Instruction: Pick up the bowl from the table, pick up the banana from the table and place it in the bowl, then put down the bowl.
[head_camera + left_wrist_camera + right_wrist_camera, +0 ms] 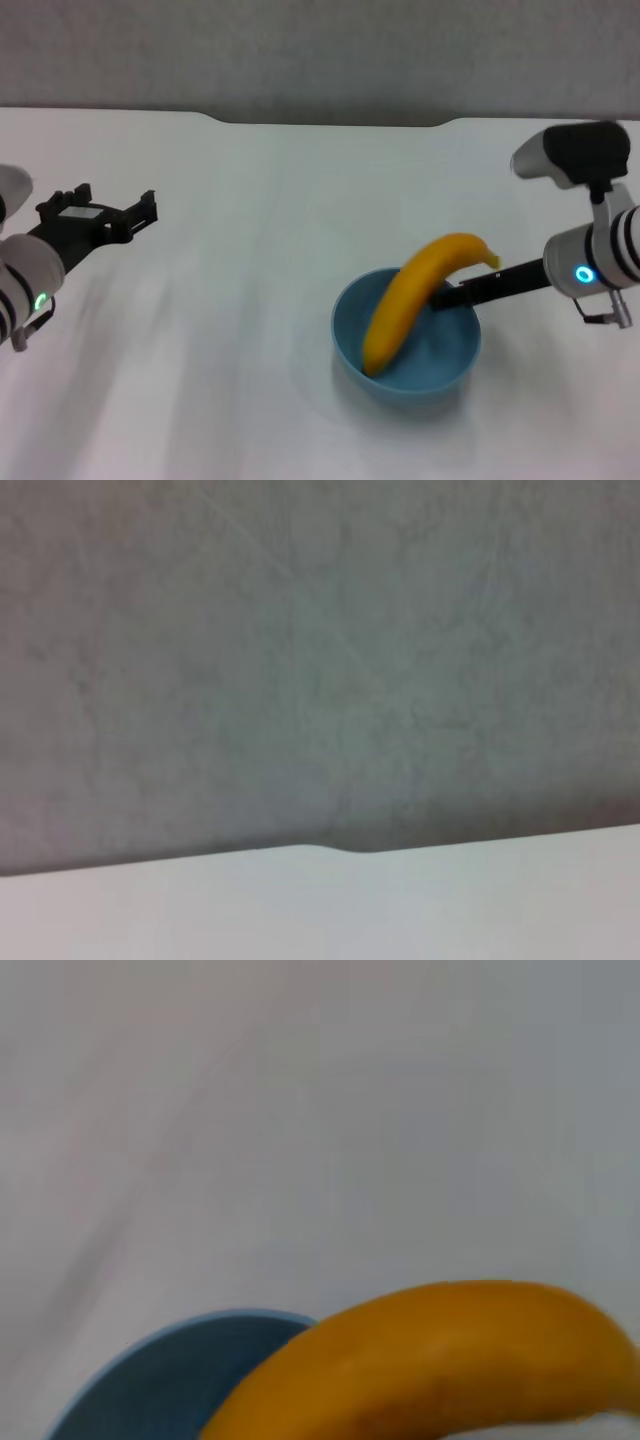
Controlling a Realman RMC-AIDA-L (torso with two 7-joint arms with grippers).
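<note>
The light-blue bowl (415, 362) sits on the white table (230, 290), right of centre. The yellow-orange banana (410, 295) lies in it, its lower end on the bowl's floor and its upper end leaning out over the right rim. My right gripper (462, 291) reaches in from the right and is opening at the bowl's right rim, just under the banana. The right wrist view shows the banana (450, 1360) and the bowl (160, 1385) close up. My left gripper (118, 207) is open and empty, far to the left above the table.
The table's dark notched back edge (330, 122) runs along the far side, with a grey wall behind it. The left wrist view shows only that wall and a strip of the table (400, 910).
</note>
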